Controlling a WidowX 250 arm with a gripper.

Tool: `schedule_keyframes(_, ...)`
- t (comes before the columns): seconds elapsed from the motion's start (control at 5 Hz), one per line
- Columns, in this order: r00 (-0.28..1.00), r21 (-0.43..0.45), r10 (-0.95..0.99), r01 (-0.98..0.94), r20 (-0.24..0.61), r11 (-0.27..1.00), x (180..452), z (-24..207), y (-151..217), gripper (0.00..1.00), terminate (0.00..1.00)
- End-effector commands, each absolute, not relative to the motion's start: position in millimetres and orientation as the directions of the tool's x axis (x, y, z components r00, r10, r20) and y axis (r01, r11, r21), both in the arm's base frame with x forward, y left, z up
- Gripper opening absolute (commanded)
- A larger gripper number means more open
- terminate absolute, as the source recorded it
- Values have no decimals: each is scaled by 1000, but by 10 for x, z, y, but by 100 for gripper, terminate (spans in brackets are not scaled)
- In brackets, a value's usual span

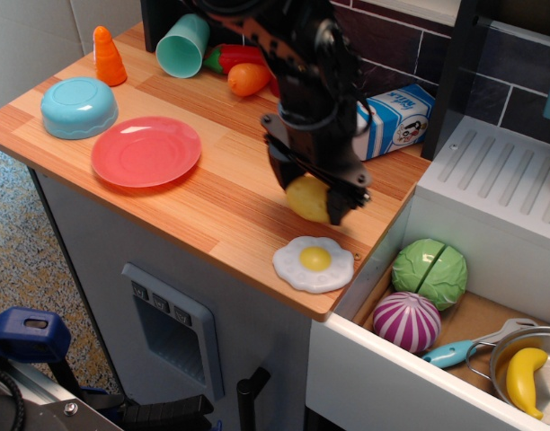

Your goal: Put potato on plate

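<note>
The potato (306,199), a dull yellow oval, is at the right part of the wooden counter (212,193), just behind the fried-egg toy. My black gripper (309,192) comes down from above with one finger on each side of the potato and is shut on it. I cannot tell whether the potato still touches the counter. The pink-red plate (146,151) lies flat and bare at the left of the counter, well apart from the gripper.
A light-blue bowl (78,107) sits upside down left of the plate. A fried-egg toy (314,262) lies near the front edge. A milk carton (396,117), orange toy (249,78), green cup (183,45) and orange cone (108,56) stand behind. An open drawer (455,332) with toy vegetables is at the right.
</note>
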State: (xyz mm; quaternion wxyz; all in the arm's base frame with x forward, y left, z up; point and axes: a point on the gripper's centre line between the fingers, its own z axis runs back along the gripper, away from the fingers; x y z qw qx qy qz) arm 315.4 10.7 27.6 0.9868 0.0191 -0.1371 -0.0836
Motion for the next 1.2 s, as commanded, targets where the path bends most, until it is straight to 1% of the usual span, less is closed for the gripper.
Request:
schedule_keyframes(0.0, 940, 148, -224, 191, 259, 970, 3143, 930, 606, 0, 0)
schedule_keyframes(0.2, 944, 185, -227, 186, 239, 965, 2993, 1059, 1003, 0, 0)
schedule_keyframes(0.4, 941, 204, -234, 187, 242, 961, 2835, 951, 1304, 0, 0)
schedule_keyframes(0.6, 935, 199, -248, 201, 254, 959, 2887, 807, 1525, 0, 0)
schedule_keyframes(0.8, 924, 168, -241, 198, 298, 966, 2961, 704, 1596, 100, 0)
schedule_keyframes(1.0, 915, 138, -232, 197, 331, 971, 3016, 600, 1562, 100, 0)
